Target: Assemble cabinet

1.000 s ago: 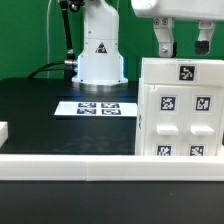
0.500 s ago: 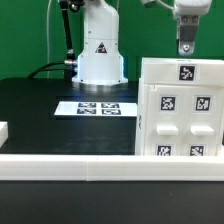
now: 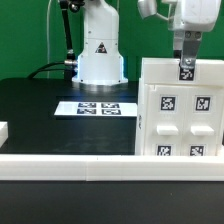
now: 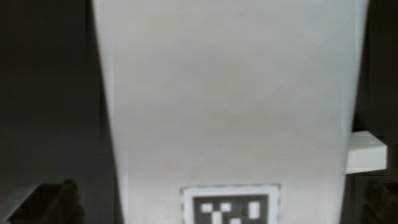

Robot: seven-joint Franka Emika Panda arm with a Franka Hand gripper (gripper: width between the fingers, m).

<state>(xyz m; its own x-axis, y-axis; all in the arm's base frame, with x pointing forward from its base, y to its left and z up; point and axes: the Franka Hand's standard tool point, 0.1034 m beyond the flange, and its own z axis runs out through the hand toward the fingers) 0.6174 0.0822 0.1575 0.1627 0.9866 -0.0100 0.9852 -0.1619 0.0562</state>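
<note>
The cabinet is a large white box standing upright at the exterior view's right, with black-and-white tags and small panels on its front. My gripper hangs straight above its top edge, seen side-on, with the fingertips down at the top tag. In the wrist view the cabinet's white top fills the middle, with one tag on it. My gripper is open. A dark finger shows on each side of the white top, and they hold nothing.
The marker board lies on the black table in front of the robot base. A long white border rail runs along the near edge. A small white block sits at the exterior view's left edge.
The gripper has turned about its vertical axis and come down onto the cabinet's top edge. The cabinet has not moved.
</note>
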